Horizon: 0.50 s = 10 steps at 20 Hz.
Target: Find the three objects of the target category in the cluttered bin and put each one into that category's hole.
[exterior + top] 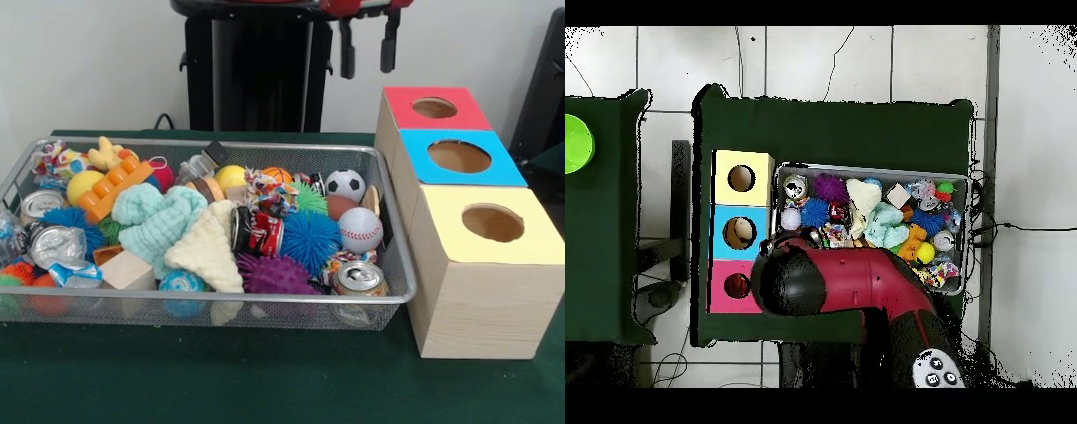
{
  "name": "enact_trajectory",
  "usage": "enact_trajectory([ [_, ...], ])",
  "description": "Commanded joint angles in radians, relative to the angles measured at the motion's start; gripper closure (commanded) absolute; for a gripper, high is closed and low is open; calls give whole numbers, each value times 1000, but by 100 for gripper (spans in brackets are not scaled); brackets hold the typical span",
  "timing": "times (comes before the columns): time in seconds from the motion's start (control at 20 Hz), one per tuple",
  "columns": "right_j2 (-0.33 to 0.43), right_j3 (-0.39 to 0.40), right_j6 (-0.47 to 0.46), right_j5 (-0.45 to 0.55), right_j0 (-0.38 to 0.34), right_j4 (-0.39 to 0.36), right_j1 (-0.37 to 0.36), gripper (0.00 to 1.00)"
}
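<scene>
front view: gripper (366, 44) was seen drawn back high above the bin (388, 291), fingers apart and empty. no plush animal could be picked out in the clutter below; the red box's hole (434, 108) lay beside the bin.

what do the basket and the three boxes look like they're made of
The basket looks like silver wire mesh with a shiny metal rim. The boxes look like pale unfinished wood, going by the grain lines, with matte red, blue and yellow tops, perhaps paint or paper.
</scene>
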Motion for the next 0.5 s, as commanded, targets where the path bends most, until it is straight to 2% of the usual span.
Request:
enact_trajectory([
  [0.05, 154, -115, -254, 133, -123, -51, 95, 0],
  [0.15, 137, -181, -308, 202, -144, -130, 141, 0],
  [0.3, 170, -226, -390, 191, -211, -216, 203, 0],
  [0.5, 211, -301, -455, 229, -271, -300, 263, 0],
])
